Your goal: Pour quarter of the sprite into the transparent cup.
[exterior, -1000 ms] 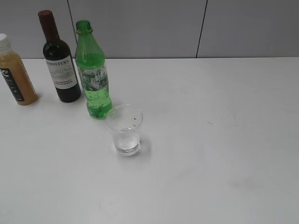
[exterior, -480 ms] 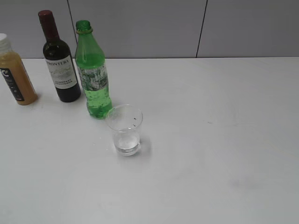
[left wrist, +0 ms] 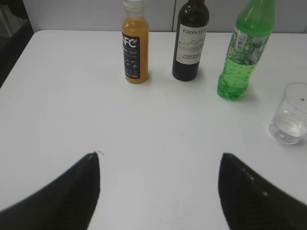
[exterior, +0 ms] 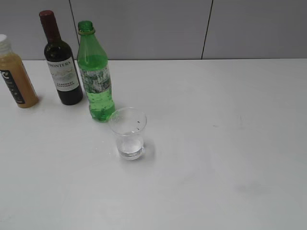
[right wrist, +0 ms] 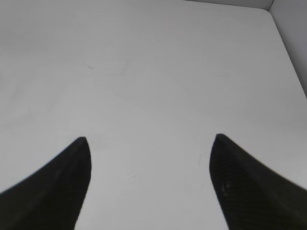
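Note:
The sprite [exterior: 96,76], a tall green capless bottle with a white-green label, stands upright at the back left of the white table; it also shows in the left wrist view [left wrist: 242,52]. The transparent cup [exterior: 128,133] stands upright just in front and to the right of it, apart from it, with a little clear liquid at its bottom; it also shows in the left wrist view [left wrist: 290,114]. My left gripper [left wrist: 158,155] is open and empty over bare table, well short of the bottles. My right gripper [right wrist: 149,139] is open and empty over bare table. Neither gripper shows in the exterior view.
A dark wine bottle with a red top [exterior: 61,62] stands left of the sprite, and an orange juice bottle [exterior: 15,74] stands further left. A grey wall runs behind the table. The table's far right corner [right wrist: 268,10] shows in the right wrist view.

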### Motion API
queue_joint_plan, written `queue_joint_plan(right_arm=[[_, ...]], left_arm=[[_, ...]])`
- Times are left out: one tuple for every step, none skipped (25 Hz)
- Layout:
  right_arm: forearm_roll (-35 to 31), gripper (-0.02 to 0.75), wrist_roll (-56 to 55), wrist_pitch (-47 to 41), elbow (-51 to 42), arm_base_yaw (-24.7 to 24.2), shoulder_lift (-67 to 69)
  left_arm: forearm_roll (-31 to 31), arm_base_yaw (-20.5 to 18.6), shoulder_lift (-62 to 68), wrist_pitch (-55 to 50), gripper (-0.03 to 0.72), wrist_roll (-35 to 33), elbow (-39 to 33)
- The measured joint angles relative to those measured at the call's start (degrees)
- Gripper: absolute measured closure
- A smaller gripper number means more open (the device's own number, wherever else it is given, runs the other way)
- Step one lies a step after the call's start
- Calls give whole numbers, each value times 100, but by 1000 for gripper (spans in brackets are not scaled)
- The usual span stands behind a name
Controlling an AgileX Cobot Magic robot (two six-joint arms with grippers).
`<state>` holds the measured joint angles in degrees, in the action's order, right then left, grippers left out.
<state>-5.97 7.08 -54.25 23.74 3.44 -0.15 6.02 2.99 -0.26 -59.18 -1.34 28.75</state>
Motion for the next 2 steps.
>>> queue_joint_plan(right_arm=[[0, 144, 0, 0, 0, 0, 0], [0, 144, 0, 0, 0, 0, 0]], left_arm=[[0, 0, 0, 0, 100, 0, 0], [0, 0, 0, 0, 100, 0, 0]])
